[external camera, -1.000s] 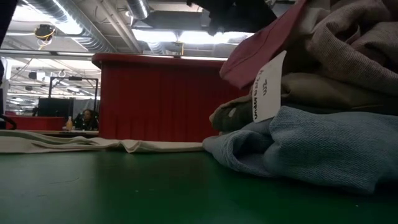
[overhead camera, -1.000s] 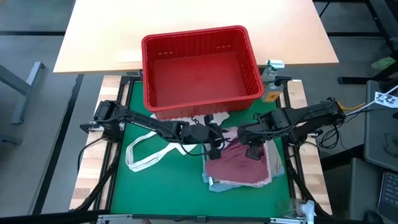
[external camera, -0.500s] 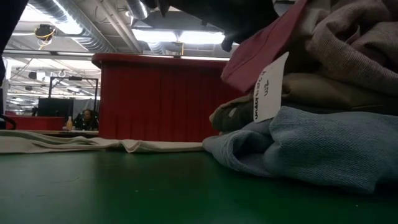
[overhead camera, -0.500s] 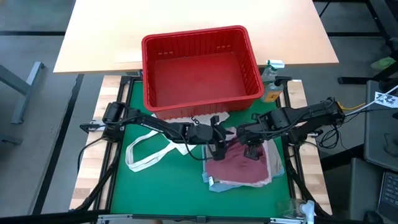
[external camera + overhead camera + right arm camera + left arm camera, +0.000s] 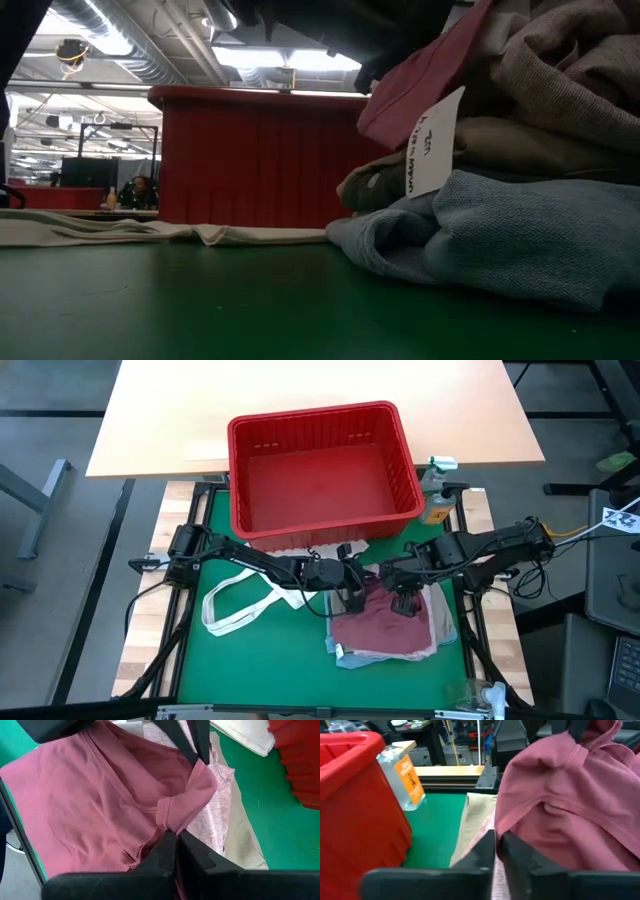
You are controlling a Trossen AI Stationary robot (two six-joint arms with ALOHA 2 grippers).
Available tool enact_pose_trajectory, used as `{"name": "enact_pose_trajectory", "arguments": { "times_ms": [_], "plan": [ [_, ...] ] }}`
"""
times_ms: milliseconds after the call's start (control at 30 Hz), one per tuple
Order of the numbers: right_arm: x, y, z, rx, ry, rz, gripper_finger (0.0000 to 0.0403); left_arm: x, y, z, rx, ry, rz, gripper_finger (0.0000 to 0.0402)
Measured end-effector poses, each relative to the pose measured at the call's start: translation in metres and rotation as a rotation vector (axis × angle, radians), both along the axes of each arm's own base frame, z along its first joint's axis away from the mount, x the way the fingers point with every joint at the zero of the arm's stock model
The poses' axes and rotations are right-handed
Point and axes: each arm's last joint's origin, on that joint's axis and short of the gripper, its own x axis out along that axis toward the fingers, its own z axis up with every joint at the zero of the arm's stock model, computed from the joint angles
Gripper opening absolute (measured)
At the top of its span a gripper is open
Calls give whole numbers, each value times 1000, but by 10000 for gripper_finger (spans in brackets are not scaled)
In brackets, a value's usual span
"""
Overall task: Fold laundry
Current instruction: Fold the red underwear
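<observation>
The laundry pile (image 5: 385, 630) lies on the green mat at the table's right. A maroon garment (image 5: 380, 628) is on top, over mottled pink (image 5: 215, 820), beige (image 5: 540, 135) and light blue (image 5: 520, 240) pieces. My left gripper (image 5: 353, 598) reaches in from the left to the garment's far left part, fingers shut (image 5: 497, 845). My right gripper (image 5: 405, 603) hangs over the garment's far edge, shut on it (image 5: 176, 840). My left gripper pinches the maroon garment's edge (image 5: 496, 822) between its two fingers, at a raised corner (image 5: 202, 770). The fingers come almost level from the table's left, slanting slightly down. That corner is lifted; the rest lies on the pile. My right gripper pinches a hemmed fold of the maroon garment (image 5: 165, 817) between its two fingers, from above, pointing down. The cloth is drawn up at the fingers and spreads out below onto the pile.
A red slotted basket (image 5: 320, 465) stands at the far side, close behind both grippers. A white tote bag (image 5: 240, 605) lies on the mat to the left of the pile. A clear bottle with an orange label (image 5: 402, 775) stands at the far right.
My left gripper has moved down and toward the table's right, in against the maroon garment's left part. My right gripper has kept still with the cloth.
</observation>
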Motion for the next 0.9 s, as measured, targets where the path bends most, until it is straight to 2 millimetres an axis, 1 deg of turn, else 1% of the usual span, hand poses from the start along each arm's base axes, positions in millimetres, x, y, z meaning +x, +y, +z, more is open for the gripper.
{"name": "enact_pose_trajectory", "arguments": {
  "times_ms": [67, 300, 400, 567, 667, 800, 900],
  "plan": [
    [0, 0, 0, 0, 0, -5, 14, 0, 0, 0, 5, -2, 16, 9],
    [0, 0, 0, 8, 1, -27, 17, -3, 3, 3, 57, 11, 98, 2],
    [0, 0, 0, 19, 5, -41, 36, -5, 4, 6, 73, 27, 130, 2],
    [-1, 0, 0, 28, 15, -52, 87, -8, 6, 6, 96, 51, 176, 1],
    [-3, 1, -1, 66, 48, -42, 112, -10, 7, 3, 118, 89, 206, 1],
    [-11, 0, -2, 84, 137, -41, 123, -14, 9, -3, 161, 168, 260, 1],
    [-14, 4, -2, 87, 130, -64, 121, -17, 10, -7, 182, 216, 277, 0]
  ]
}}
